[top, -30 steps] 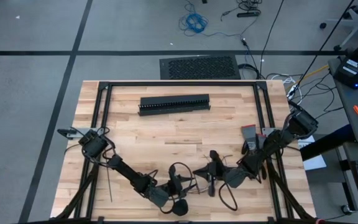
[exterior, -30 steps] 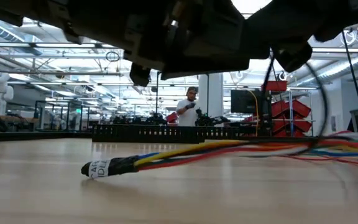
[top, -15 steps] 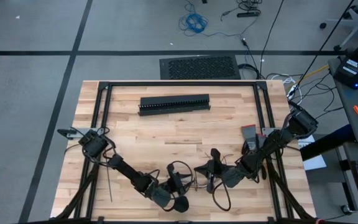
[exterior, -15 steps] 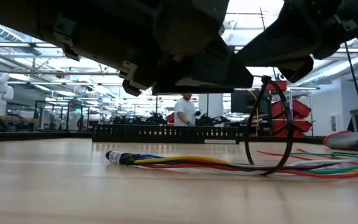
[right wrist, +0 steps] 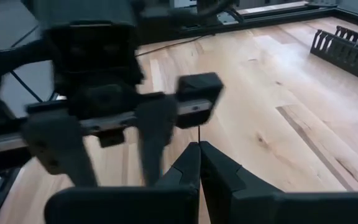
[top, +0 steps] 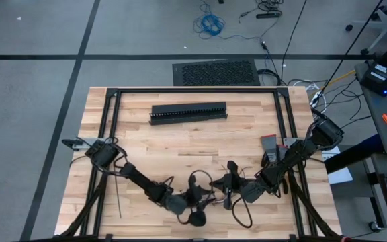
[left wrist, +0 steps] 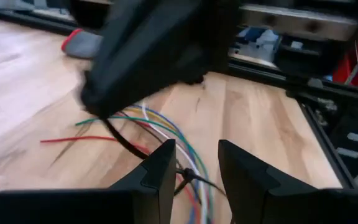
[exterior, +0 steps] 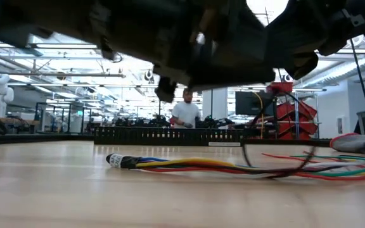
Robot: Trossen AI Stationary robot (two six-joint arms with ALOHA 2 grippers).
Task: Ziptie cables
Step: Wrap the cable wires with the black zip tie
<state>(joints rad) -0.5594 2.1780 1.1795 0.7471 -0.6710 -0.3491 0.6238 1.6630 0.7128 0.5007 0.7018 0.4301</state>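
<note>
Cables (exterior: 189, 166) lie lengthwise across bench just below both grippers; right gripper (right wrist: 199, 152) clenched on ziptie (exterior: 277, 171) looped round them, left gripper (left wrist: 194, 163) part-open, grasp unclear.

so from table height you get the cables (exterior: 189, 166) lying flat across the wood table (exterior: 75, 190), a black sleeve with a white label on the end pointing to 9 o'clock, then yellow, blue and red wires running toward 3 o'clock where green and red ends splay out. A thin dark ziptie (exterior: 277, 142) loops over them. Dark arm bodies fill 12 o'clock. Slotted black duct (exterior: 163, 135) behind, and a person (exterior: 185, 114) standing in the room
</note>
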